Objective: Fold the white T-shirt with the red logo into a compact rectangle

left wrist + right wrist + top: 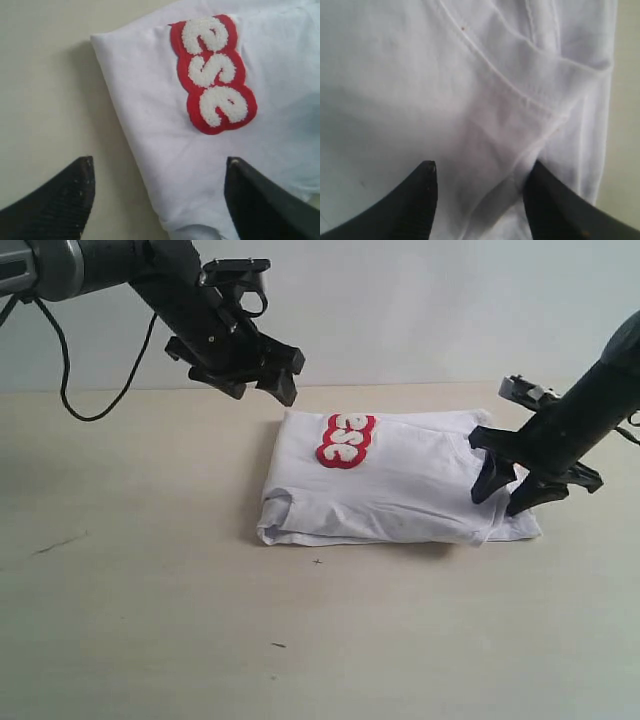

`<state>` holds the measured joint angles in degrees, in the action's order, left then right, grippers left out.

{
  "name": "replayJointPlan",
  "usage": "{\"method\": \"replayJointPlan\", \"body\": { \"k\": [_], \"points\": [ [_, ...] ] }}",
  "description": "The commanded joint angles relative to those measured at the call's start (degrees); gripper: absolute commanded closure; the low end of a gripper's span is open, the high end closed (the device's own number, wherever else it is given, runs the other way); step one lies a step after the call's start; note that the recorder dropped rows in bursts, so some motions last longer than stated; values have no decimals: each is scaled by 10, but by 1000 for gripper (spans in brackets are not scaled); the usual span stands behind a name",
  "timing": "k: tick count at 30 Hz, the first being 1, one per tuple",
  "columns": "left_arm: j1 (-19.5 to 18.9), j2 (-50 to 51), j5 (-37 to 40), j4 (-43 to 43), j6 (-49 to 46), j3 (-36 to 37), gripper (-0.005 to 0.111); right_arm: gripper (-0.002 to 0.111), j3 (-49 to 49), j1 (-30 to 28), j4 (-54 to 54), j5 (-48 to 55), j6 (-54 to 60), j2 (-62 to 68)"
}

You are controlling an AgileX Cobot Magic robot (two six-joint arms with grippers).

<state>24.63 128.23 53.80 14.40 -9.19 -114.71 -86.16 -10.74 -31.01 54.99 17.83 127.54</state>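
On the pale counter (150, 640) the white T-shirt (400, 490) lies mid-surface, folded into a rectangle with the red logo (346, 440) up, so the left claw (262, 390) hangs wide and empty above it, while the right claw (498, 502), half-parted and gripping nothing, sits low at its right end, probably to neaten it.

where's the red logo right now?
Exterior view: the red logo lies on top of the folded white T-shirt, at its far edge toward the left, nearest the raised left gripper.
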Motion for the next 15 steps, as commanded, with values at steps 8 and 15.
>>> {"method": "replayJointPlan", "body": {
  "k": [8,15],
  "points": [
    [-1,-5,-3,-4,1,1,37,108,-6,1,-33,-14,82,0],
    [-1,-5,-13,-7,-15,1,37,108,-21,1,-138,-75,275,-47]
  ]
}}
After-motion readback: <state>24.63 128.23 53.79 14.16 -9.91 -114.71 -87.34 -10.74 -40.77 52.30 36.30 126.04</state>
